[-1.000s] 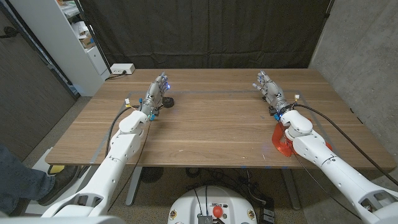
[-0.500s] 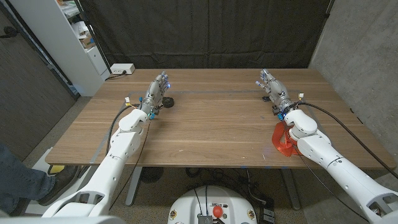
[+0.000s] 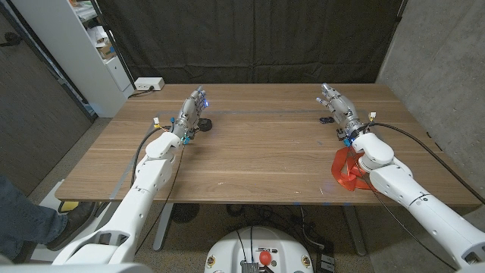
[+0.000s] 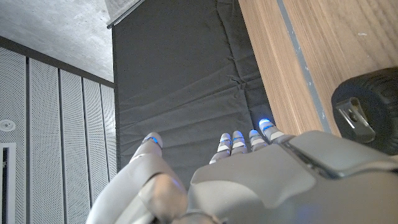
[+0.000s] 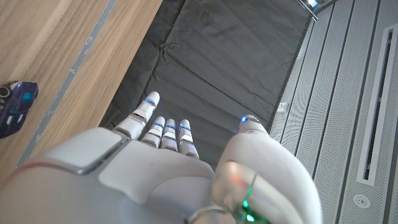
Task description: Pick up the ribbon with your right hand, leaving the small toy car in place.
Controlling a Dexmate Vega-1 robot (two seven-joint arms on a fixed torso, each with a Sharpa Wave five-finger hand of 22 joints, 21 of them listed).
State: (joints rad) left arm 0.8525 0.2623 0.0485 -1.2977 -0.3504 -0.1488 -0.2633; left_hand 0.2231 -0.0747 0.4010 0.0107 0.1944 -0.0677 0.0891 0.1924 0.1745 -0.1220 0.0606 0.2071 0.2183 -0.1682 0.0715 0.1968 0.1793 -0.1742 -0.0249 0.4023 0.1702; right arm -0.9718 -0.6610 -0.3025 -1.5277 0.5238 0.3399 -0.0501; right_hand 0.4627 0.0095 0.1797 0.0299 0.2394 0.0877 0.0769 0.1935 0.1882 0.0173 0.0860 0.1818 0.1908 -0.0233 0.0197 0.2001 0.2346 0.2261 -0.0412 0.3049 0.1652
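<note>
The red ribbon (image 3: pixel 343 173) lies crumpled on the wooden table (image 3: pixel 258 159) near its front right edge, partly covered by my right forearm. My right hand (image 3: pixel 336 110) is well beyond the ribbon, toward the table's far side, with fingers stretched out and apart and nothing in them. The small toy car (image 5: pixel 15 107), dark blue, sits on the table just beside that hand; in the head view it is a small dark shape (image 3: pixel 326 121). At the far left my left hand (image 3: pixel 192 112) reaches out, fingers extended, holding nothing.
A black round object (image 3: pixel 205 123) with a metal clip (image 4: pixel 354 115) lies next to my left hand. A white power strip (image 3: pixel 148 83) sits at the table's back left corner. A white shelf (image 3: pixel 83 45) stands left, a concrete wall right, a person's leg (image 3: pixel 19 220) at bottom left.
My right arm has shifted rightward and a little farther out, uncovering more of the red ribbon. The left arm and the toy car have not moved.
</note>
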